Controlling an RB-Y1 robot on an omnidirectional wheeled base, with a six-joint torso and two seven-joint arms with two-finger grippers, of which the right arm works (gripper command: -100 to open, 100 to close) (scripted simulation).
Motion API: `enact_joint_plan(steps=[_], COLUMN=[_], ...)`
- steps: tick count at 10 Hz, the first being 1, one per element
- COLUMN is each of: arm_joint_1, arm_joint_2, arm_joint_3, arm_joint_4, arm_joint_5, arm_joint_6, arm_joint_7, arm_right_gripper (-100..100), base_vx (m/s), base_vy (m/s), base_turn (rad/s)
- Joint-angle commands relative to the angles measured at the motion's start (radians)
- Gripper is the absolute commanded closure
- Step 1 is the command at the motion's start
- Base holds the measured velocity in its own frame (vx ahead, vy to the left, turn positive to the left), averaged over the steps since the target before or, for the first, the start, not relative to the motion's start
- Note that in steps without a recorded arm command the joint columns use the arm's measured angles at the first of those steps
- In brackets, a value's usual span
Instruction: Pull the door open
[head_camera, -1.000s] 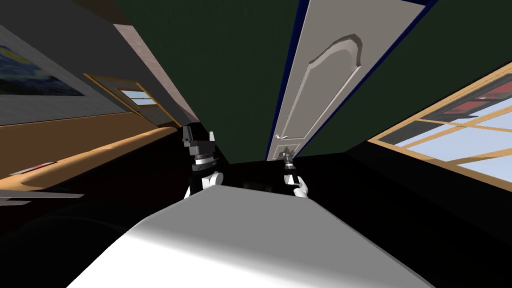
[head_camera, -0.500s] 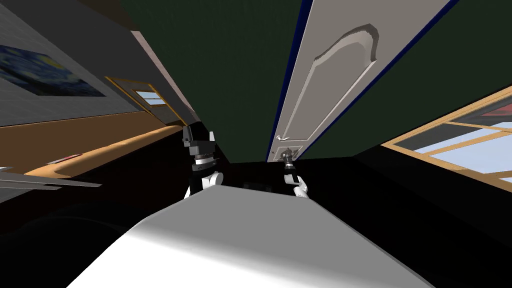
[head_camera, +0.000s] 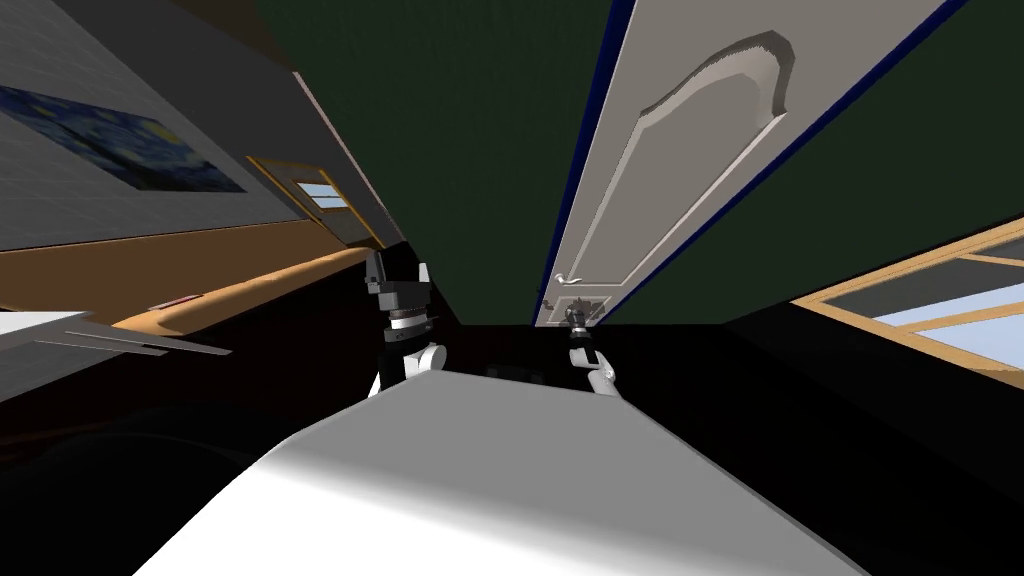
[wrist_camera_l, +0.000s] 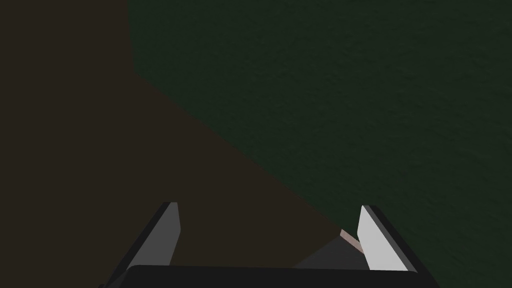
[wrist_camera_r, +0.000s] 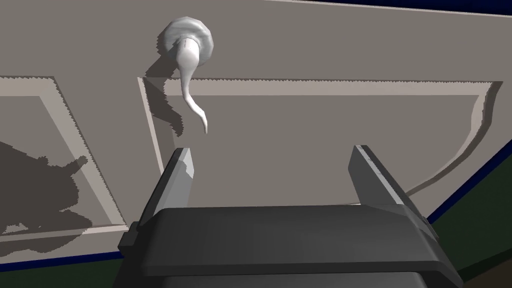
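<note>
Two fingers (wrist_camera_r: 181, 172) apart, R gripper (wrist_camera_r: 272, 148) nr handle (wrist_camera_r: 189, 75)

Grey door (head_camera: 680, 150), dark green wall (head_camera: 470, 150)

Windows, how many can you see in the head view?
2. The small window is far off on the left, past the painting; the large window is at the right, beyond the door. More may be hidden.

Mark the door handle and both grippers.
door handle (wrist_camera_r: 186, 75), right wrist view, on the lever's shaft.
right gripper (wrist_camera_r: 272, 149), right wrist view, midway between its open fingertips.
left gripper (wrist_camera_l: 268, 205), left wrist view, midway between its open fingertips.
</note>
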Motion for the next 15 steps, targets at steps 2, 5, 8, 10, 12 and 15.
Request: enact_joint_plan(steps=[2,5,8,10,12,15], arm_joint_1=[-0.035,-0.073,-0.107,-0.129,-0.148,-0.187], arm_joint_2=[-0.008,-0.019,-0.029,-0.035,-0.040,-0.051], arm_joint_3=[-0.006,-0.011,-0.017,-0.020,-0.023,-0.029], arm_joint_4=[0.072,0.151,0.223,0.269,0.309,0.392], arm_joint_5=[-0.005,-0.011,-0.017,-0.020,-0.023,-0.029], arm_joint_6=[-0.009,-0.021,-0.033,-0.040,-0.046,-0.059], arm_joint_7=[0.000,-0.001,-0.002,-0.003,-0.004,-0.005], arm_right_gripper=[-100,-100,-100,-100,-100,-100], base_vx=[0.064,0.056,0.048,0.055,0.037,0.043], base_vy=[-0.099,-0.087,-0.093,-0.081,-0.076,-0.098], base_turn=[0.116,0.118,0.116,0.093,0.077,0.118])
